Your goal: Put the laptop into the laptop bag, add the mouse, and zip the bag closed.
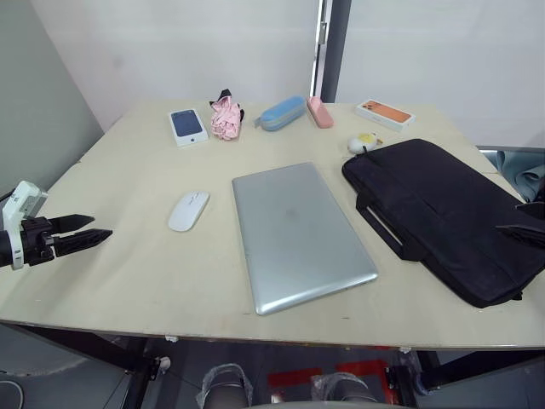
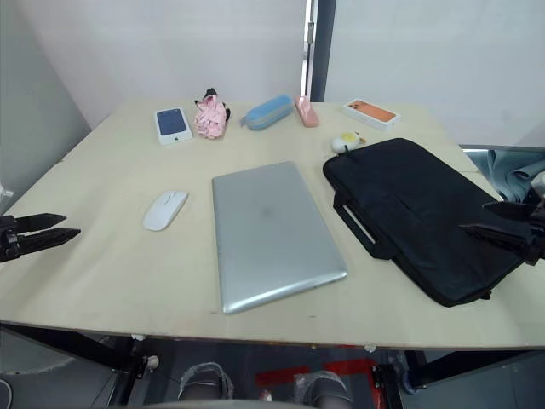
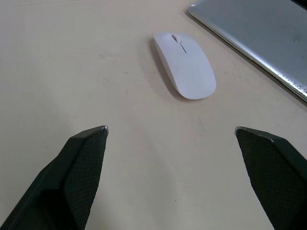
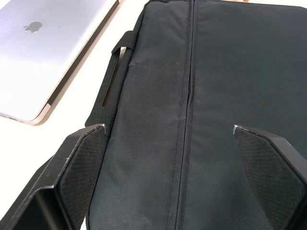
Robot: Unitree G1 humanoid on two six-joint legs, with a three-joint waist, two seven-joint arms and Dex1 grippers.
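Bare table (image 1: 128, 273) lies open ahead of the left gripper (image 1: 95, 230), fingers spread wide. Laptop bag (image 1: 443, 213) sits flat directly under the right gripper (image 2: 485, 218), also wide apart, near the table's right edge. Laptop (image 1: 298, 234) lies closed between both; mouse (image 3: 184, 64) just ahead of the left gripper.

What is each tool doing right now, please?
Left tool: open, empty, above the table near the mouse.
Right tool: open, empty, over the laptop bag.

We see a pale wooden table (image 1: 128, 281) carrying the laptop (image 1: 298, 234), a white mouse (image 1: 188, 210) ahead of our left gripper (image 1: 100, 232), and the laptop bag (image 1: 451, 213) beneath our right gripper (image 2: 485, 217).
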